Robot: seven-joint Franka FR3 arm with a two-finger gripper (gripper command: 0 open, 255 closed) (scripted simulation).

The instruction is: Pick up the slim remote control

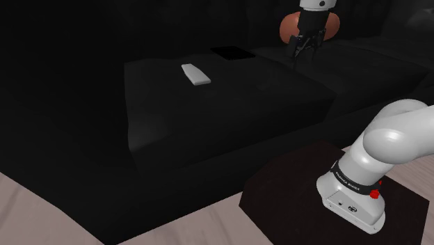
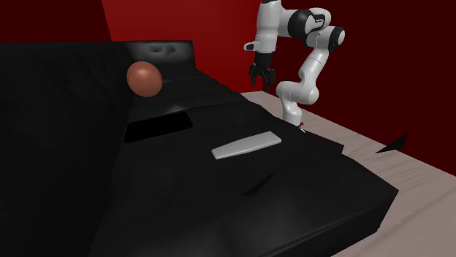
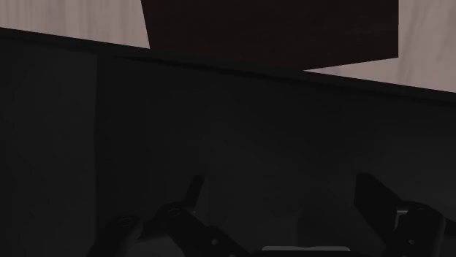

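Past the stand (image 1: 334, 188), the white remote (image 1: 195, 74) lies flat on the black sofa (image 1: 229, 104). Farther off, your gripper (image 1: 306, 50) hangs released, holding nothing, well apart from it. Come down crooked and you'll likely shove that thin thing aside.

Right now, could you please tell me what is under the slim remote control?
The white remote lies flat on the black cushion. The patch directly beneath it is covered from view.

white remote (image 1: 195, 74), black sofa (image 1: 229, 104), reddish-brown cushion (image 2: 144, 78), red wall (image 2: 183, 22), dark brown stand (image 1: 278, 195), pale floor (image 2: 424, 182)
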